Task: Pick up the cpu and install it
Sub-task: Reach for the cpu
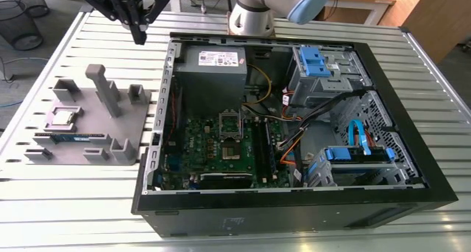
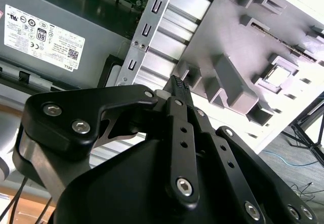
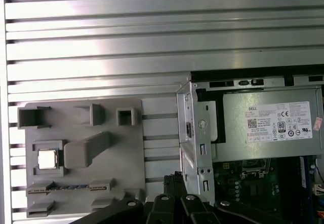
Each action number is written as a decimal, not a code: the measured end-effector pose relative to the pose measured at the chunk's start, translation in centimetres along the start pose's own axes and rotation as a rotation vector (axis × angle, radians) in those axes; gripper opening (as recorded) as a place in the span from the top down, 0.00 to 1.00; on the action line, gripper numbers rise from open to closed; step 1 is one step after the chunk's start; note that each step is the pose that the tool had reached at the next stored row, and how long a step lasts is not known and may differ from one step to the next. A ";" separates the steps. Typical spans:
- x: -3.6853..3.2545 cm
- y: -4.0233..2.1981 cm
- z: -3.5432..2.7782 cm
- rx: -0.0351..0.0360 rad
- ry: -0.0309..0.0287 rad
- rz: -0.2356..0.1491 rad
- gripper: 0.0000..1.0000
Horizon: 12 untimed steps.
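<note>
One cpu (image 1: 62, 117) to fetch; it lies in a square pocket of the grey holder (image 1: 96, 128), at the exterior view's left, well apart from the open computer case (image 1: 294, 199). Above the surface (image 1: 74, 208), near the case's far corner, hangs the pincer (image 1: 138, 36), clenched tip to tip with nothing between. I judge the step in hand to be the approach to the chip. To do it well, I want the tips spread before any descent. The drop should be straight down over the pocket, square to the chip's edges, taking it by two opposite sides, not pressing on its top. Pocket walls sit close around it, so a tilted entry could catch a wall or tip the chip. A tall post (image 1: 103, 89) stands on the holder near the pocket, on the case side; my line must pass clear of it. Just beside the pocket, the memory stick (image 1: 70, 136) lies in its slot and should stay untouched. The chip itself is small, flat and square, with a silvery-grey metal top that catches the light. In the first wrist view it lies level in its recess. It looks thin and probably slick, so a light, even squeeze. Inside the case the socket frame (image 1: 229, 125) sits on the motherboard (image 1: 220, 153); raised or lowered, I cannot tell.
</note>
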<state>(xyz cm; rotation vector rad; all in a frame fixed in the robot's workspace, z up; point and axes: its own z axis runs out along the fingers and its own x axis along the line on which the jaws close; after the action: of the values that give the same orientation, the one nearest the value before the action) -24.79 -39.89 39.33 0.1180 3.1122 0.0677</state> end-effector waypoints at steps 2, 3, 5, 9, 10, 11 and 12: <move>0.22 -0.02 -0.01 0.0000 0.0000 0.000 0.89; 0.33 -0.03 -0.01 0.0000 -0.0001 0.000 0.89; 0.55 -0.04 -0.02 0.0001 0.0000 0.000 0.89; 0.98 -0.08 -0.03 0.0001 0.0000 0.000 0.89; 1.09 -0.08 -0.04 0.0001 0.0001 0.000 0.89; 1.17 -0.09 -0.03 0.0000 0.0000 0.000 0.89; 1.21 -0.09 -0.03 0.0000 0.0000 0.000 0.89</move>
<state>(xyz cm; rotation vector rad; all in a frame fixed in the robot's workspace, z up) -26.01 -39.89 39.33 0.1180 3.1122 0.0677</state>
